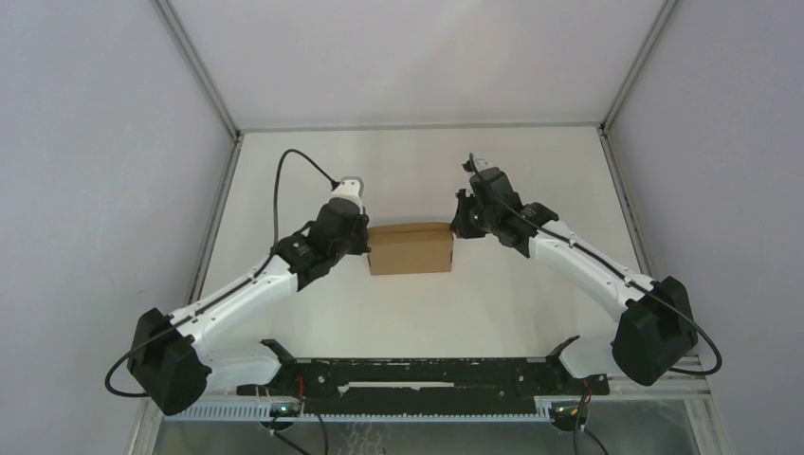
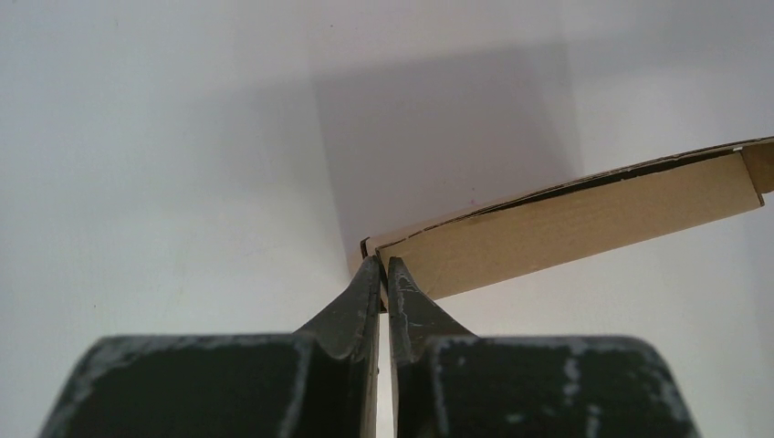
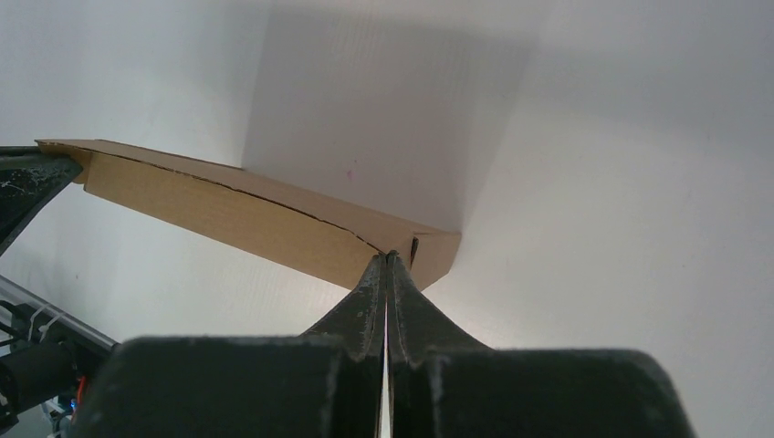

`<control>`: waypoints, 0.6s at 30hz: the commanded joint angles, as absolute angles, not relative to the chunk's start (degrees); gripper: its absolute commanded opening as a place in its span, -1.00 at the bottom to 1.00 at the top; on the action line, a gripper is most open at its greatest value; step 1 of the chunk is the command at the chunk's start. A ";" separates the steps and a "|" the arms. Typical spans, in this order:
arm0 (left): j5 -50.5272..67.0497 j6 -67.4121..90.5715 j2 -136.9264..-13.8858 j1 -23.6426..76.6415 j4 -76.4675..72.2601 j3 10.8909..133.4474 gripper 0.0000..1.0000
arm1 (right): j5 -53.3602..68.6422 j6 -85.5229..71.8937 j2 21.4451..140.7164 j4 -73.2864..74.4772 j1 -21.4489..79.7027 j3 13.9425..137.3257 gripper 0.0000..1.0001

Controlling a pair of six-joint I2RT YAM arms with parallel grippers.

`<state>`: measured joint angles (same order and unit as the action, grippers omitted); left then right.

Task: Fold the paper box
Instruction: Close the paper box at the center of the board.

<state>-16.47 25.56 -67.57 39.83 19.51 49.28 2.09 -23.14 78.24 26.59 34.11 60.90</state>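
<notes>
Above the table (image 1: pixel 512 313), the left gripper (image 2: pixel 384 262) and the right gripper (image 3: pixel 390 256), jaws pressed together, each pinch one end of the paper box (image 1: pixel 410 251).

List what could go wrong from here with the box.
1. The left gripper and right gripper touch the paper box only at its end corners, with closed tips, so it could slip or twist away.
2. A dark gap runs along the lid seam; uneven pushing might spring it open or crease it.
</notes>
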 commanded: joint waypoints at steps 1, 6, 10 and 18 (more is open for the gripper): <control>-10.29 28.19 -67.93 40.99 15.67 47.05 -0.85 | 7.28 -25.11 80.08 27.75 37.46 61.52 -1.00; -10.37 28.45 -67.55 41.21 15.27 46.53 -0.85 | 7.29 -25.44 79.57 27.30 37.70 60.36 -1.00; -10.52 28.77 -67.51 41.44 15.04 46.02 -0.85 | 7.23 -25.47 79.32 27.25 37.84 59.77 -1.00; -10.89 29.32 -67.55 42.25 14.85 45.66 -0.86 | 7.03 -25.40 78.43 27.48 38.01 58.91 -1.00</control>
<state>-17.58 26.79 -67.18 39.86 16.78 47.62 0.30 -23.35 78.24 26.33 34.89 60.69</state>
